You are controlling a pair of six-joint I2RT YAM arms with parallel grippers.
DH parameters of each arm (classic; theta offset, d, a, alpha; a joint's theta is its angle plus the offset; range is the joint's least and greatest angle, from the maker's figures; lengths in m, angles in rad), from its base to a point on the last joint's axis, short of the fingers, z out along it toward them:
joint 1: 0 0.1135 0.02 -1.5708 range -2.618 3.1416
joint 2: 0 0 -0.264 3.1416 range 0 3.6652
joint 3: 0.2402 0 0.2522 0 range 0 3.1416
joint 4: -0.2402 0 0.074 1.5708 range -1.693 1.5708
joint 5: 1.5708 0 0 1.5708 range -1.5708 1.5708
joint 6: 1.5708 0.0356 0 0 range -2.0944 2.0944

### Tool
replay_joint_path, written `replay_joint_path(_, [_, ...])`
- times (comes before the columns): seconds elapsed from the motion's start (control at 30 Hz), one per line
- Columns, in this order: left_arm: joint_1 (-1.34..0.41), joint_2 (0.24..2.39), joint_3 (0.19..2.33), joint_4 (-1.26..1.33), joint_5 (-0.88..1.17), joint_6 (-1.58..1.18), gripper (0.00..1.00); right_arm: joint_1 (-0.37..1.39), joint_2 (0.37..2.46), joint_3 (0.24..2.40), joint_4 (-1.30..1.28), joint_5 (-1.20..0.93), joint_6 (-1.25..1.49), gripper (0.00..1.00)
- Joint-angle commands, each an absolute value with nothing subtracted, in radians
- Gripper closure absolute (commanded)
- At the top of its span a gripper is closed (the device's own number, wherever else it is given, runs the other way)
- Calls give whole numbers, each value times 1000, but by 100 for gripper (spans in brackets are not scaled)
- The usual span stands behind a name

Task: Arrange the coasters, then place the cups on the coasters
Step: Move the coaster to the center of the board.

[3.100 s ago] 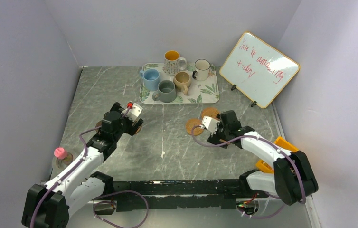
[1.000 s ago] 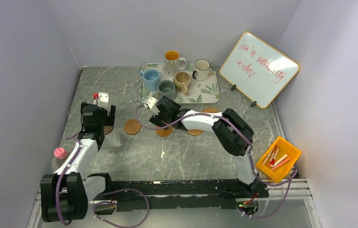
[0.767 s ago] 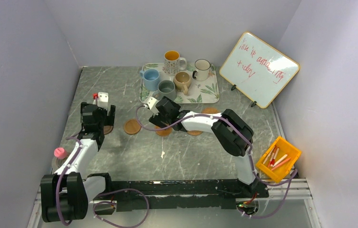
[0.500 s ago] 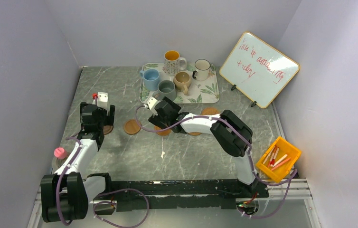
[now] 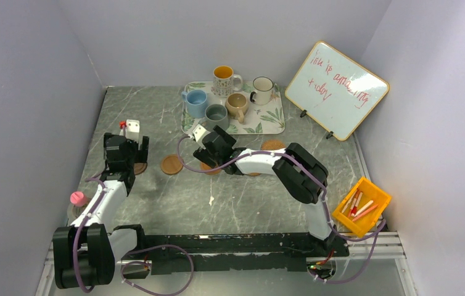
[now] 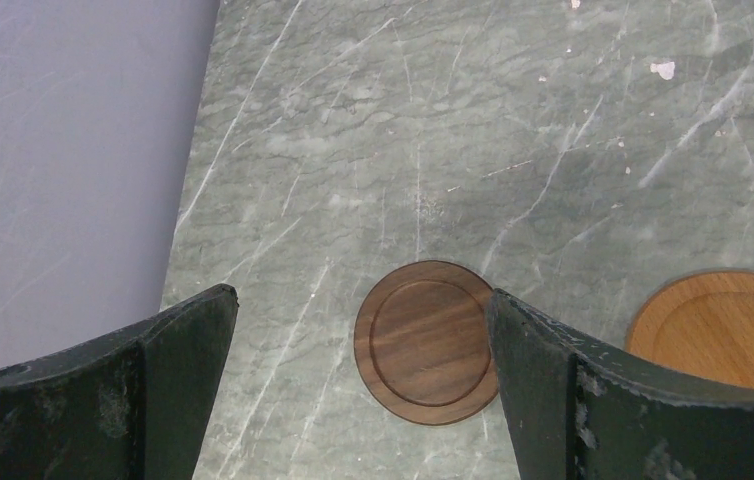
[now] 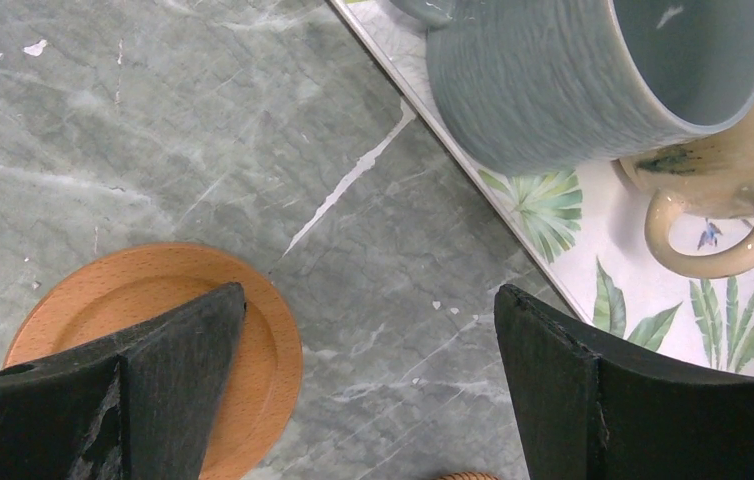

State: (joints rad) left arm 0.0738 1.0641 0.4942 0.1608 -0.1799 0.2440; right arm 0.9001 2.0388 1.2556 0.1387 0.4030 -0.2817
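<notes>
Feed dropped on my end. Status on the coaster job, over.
Left pincer open above dark coaster. Right pincer open, empty, beside tray edge. Five cups on tray, none placed. Nothing in the way.

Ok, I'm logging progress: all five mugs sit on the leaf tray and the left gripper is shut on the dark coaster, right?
Not quite: the left gripper is open, jaws wide apart over the dark coaster, which lies flat on the table, as the left wrist view shows. All five mugs do sit on the leaf tray.
</notes>
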Motion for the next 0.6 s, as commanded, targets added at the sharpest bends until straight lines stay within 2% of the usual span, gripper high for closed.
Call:
replay_joint_path(0.0, [81, 1051, 515, 207, -160, 222, 0, 898, 2043, 1234, 145, 431, -265, 0])
replay_joint_path(0.57, [83, 1043, 517, 189, -92, 231, 0, 918, 2008, 1240, 130, 400, -271, 0])
